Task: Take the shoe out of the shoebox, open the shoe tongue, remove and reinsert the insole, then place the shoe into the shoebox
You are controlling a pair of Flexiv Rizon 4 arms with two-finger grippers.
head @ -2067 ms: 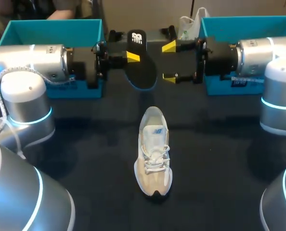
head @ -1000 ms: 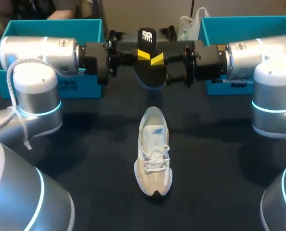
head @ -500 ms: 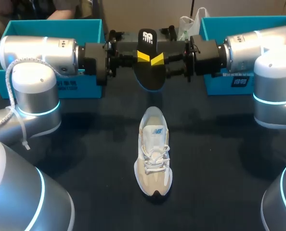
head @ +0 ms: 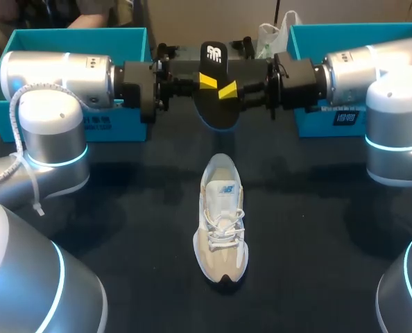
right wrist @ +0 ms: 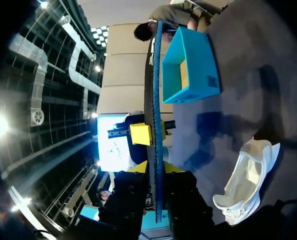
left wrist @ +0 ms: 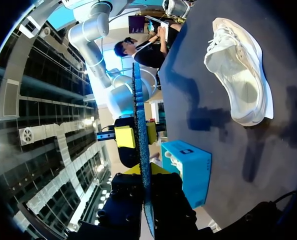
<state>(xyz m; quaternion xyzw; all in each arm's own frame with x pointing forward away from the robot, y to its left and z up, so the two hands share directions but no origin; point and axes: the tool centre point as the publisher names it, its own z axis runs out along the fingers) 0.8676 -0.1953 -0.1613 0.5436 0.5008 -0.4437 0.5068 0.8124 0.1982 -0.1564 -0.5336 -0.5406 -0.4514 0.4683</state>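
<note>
Above the bench (head: 123, 208), left end effector (head: 207, 81) and right end effector (head: 227, 91) both pinch the insole (head: 216, 114); uneven release could drop it.

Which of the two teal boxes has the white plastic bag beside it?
The teal box on the right side; the white plastic bag sits by its inner corner.

Black on the insole (head: 215, 90), white mark near one end, blue along the rim. Cream and beige on the shoe (head: 221, 222), white laces, black toe. Teal on the left box (head: 74, 43) and right box (head: 358, 38). Yellow tips on the left claw (head: 207, 81) and right claw (head: 227, 90).
</note>
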